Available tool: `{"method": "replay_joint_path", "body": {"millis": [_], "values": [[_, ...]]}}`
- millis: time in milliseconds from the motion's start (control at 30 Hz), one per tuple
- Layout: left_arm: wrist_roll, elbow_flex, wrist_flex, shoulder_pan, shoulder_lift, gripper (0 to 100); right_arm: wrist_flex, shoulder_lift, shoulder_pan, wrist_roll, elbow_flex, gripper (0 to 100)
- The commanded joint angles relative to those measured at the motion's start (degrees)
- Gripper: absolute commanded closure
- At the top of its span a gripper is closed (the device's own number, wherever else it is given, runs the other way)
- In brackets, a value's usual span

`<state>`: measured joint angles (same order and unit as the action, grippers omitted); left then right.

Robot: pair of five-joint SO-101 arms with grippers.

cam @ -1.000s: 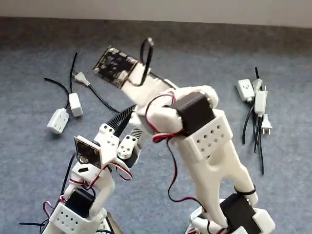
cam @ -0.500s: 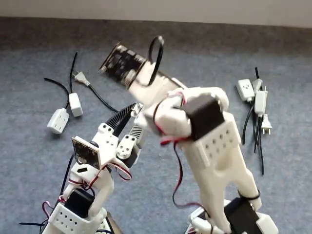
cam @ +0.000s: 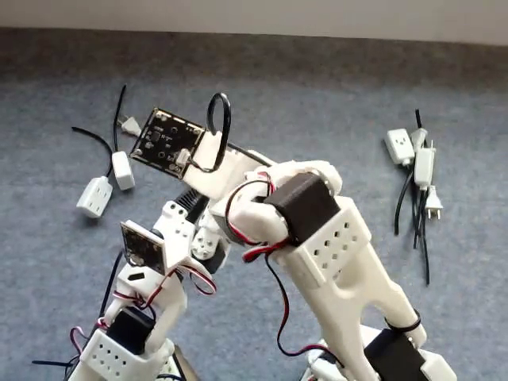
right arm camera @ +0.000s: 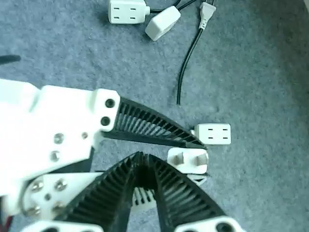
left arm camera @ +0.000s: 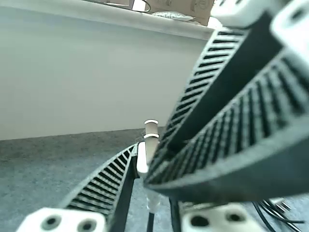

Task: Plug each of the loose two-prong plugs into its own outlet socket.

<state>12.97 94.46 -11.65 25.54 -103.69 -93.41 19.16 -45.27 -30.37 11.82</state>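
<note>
On the grey carpet (cam: 317,103) the far plug (cam: 129,125) lay near the far left corner, the left socket (cam: 94,196) by the left edge; the right socket (cam: 399,144) and right plug (cam: 432,204) lay by the right edge; the right tool (right arm camera: 193,143) hung over the middle socket (right arm camera: 213,134) and middle plug (right arm camera: 188,159), just beside each other; how far it or the left tool (left arm camera: 142,159) stood open, I could not tell.

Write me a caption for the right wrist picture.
Gripper over grey carpet, beside a white plug held by the other gripper, and a socket.

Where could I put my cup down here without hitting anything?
The bare carpet at the back middle, between the left socket and the right bundle of plugs. The front middle is crowded by both arms.
</note>
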Motion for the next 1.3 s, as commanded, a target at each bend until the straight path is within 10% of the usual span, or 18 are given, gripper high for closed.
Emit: {"method": "replay_joint_path", "body": {"millis": [0,733,1267], "values": [[0.5,-3.0,1.2,3.6,-0.4,99,4.3,0.0,4.1,-4.2,-4.3,99.1],[0.4,-2.9,1.1,4.3,-0.4,99,23.2,3.4,21.9,-6.1,-14.9,99.1],[0.2,0.0,1.4,4.6,-0.4,99,22.6,19.0,14.9,0.9,-14.9,99.1]]}}
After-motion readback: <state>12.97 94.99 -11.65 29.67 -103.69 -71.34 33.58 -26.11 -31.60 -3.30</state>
